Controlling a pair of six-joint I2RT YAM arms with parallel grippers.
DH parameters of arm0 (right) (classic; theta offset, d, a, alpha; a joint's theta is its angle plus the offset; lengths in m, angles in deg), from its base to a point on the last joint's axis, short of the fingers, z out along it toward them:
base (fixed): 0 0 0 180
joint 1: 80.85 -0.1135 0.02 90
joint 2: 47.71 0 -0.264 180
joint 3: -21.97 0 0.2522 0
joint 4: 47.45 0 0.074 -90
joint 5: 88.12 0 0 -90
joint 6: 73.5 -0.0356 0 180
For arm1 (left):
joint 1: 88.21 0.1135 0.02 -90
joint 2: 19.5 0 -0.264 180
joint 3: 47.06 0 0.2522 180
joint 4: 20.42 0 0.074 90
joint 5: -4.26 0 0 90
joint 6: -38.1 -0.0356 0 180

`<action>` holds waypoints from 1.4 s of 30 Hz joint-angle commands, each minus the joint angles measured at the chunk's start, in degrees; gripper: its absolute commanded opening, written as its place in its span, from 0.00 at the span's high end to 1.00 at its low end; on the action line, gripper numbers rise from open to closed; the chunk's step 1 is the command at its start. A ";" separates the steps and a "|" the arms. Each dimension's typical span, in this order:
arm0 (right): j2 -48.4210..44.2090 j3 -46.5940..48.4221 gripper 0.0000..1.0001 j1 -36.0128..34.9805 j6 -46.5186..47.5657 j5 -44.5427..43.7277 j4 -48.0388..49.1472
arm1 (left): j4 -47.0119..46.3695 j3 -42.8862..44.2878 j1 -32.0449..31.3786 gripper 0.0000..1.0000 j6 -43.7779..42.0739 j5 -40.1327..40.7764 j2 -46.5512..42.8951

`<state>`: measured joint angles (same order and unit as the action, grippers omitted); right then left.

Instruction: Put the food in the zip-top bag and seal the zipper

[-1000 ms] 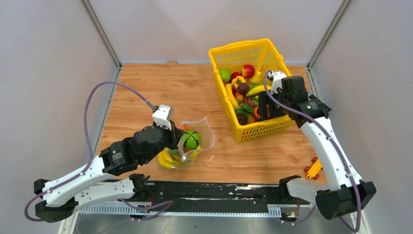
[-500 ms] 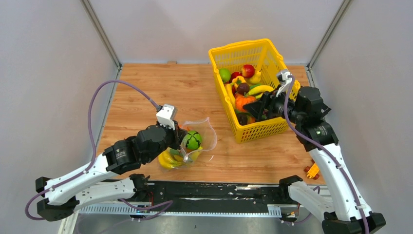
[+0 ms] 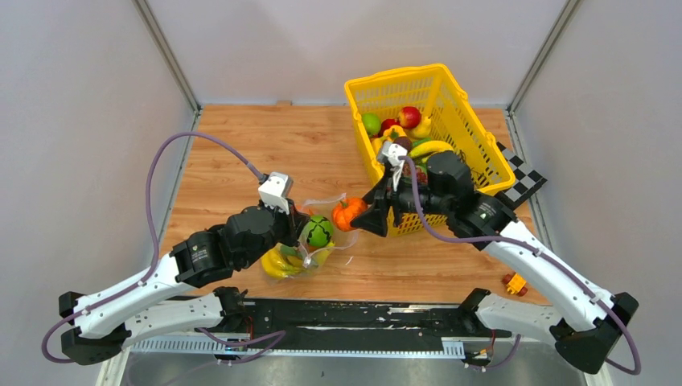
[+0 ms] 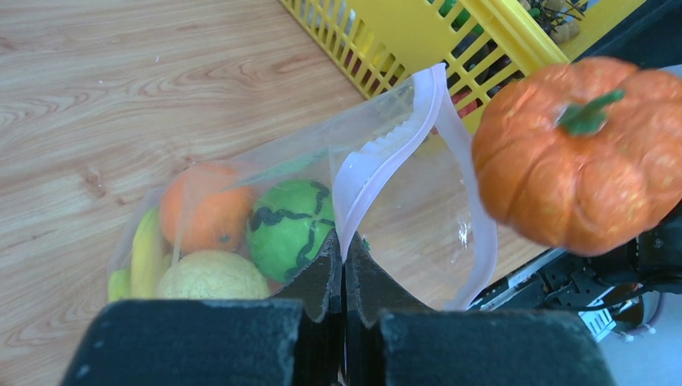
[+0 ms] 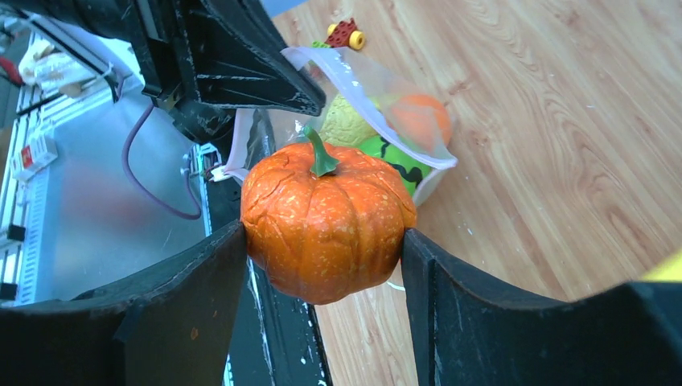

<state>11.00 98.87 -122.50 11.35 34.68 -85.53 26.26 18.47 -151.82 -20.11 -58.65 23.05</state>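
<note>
The clear zip-top bag [image 3: 331,229] stands on the wooden table with its mouth held open. My left gripper [image 3: 294,231] [image 4: 343,243] is shut on the near rim of the bag, right at the whitish zipper [image 4: 380,153]. Inside the bag are a green striped ball [image 4: 288,227], an orange [image 4: 204,211], a pale lemon [image 4: 211,278] and bananas [image 3: 277,264]. My right gripper [image 3: 363,215] [image 5: 323,235] is shut on an orange pumpkin [image 3: 348,213] [image 5: 322,221], held in the air just right of the bag's mouth.
The yellow basket [image 3: 394,77] at the back right holds several more toy fruits. A checkered board [image 3: 523,182] lies right of it, and a small yellow-red toy [image 3: 515,281] sits near the front right edge. The black rail [image 3: 362,318] runs along the front edge.
My right arm has come out of the basket with the pumpkin and swung left to the bag's mouth. The left arm has shifted slightly and keeps its hold on the rim.
</note>
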 commanded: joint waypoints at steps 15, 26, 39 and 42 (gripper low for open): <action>11.88 8.13 0.53 -13.37 8.44 -15.53 1.57 | -2.88 0.32 0.02 0.99 1.00 -0.51 -2.21; 14.84 3.80 0.49 -18.74 10.49 -20.71 14.52 | -3.05 -1.07 0.07 0.98 2.86 3.76 -8.87; 17.95 5.59 0.28 -20.83 13.00 -12.80 14.82 | -1.18 -2.22 0.06 0.98 4.97 8.25 -13.51; 14.45 4.29 0.21 -20.83 12.10 -12.42 16.68 | -0.88 -2.46 0.07 0.98 5.21 9.13 -14.59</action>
<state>31.11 103.15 -143.04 23.61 19.66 -74.21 28.71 15.80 -151.80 -16.54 -52.35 10.20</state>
